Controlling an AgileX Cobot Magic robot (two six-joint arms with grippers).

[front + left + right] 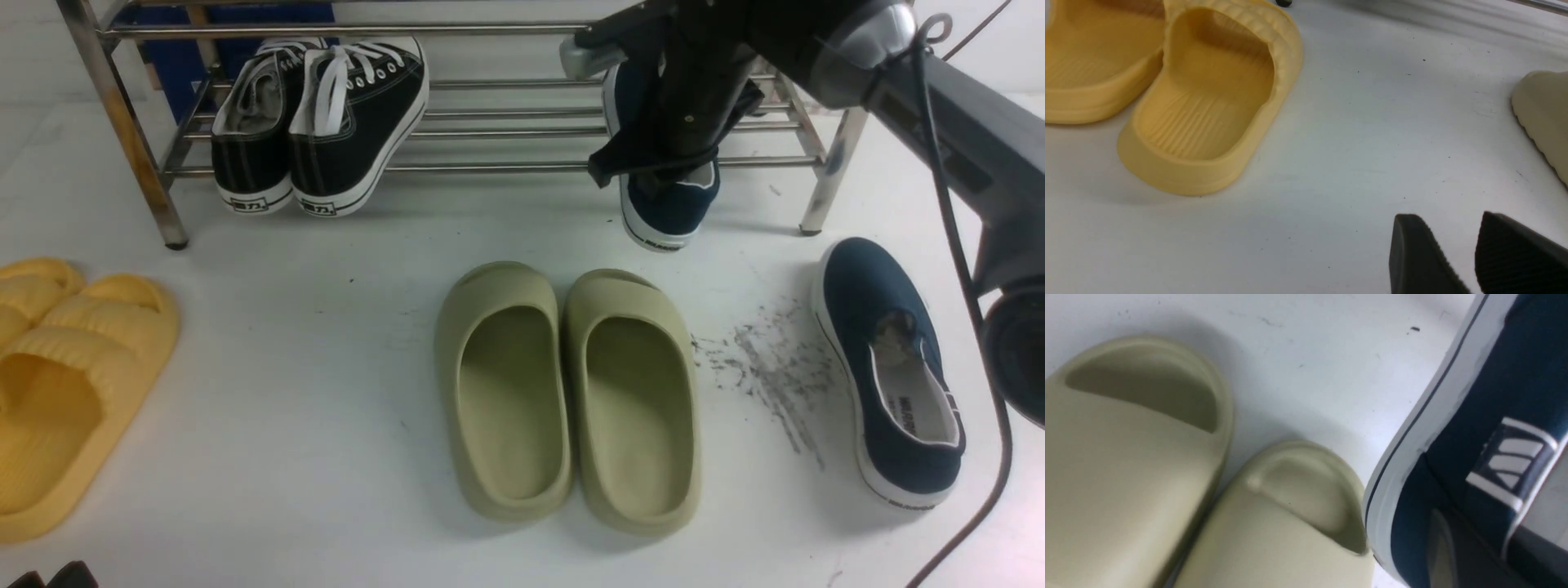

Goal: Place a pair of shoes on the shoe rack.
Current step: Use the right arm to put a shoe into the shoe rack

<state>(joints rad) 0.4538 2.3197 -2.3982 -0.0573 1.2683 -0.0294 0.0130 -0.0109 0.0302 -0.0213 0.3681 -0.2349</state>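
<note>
One navy slip-on shoe (671,206) hangs heel-down at the right end of the steel shoe rack (506,167), its toe up over the rack's tubes. My right gripper (653,163) is shut on its heel wall; the right wrist view shows the white sole and navy heel (1453,416) close up, with the gripper (1478,547) clamped on the collar. The other navy shoe (894,376) lies on the white surface at the right. My left gripper (1447,218) is low at the near left (51,576), open, holding nothing.
Black lace-up sneakers (322,122) lean on the rack's left half. Olive slides (571,392) sit in the middle, just in front of the held shoe. Yellow slides (73,367) lie at the left, close to my left gripper. Dark scuff marks (767,367) are beside the loose navy shoe.
</note>
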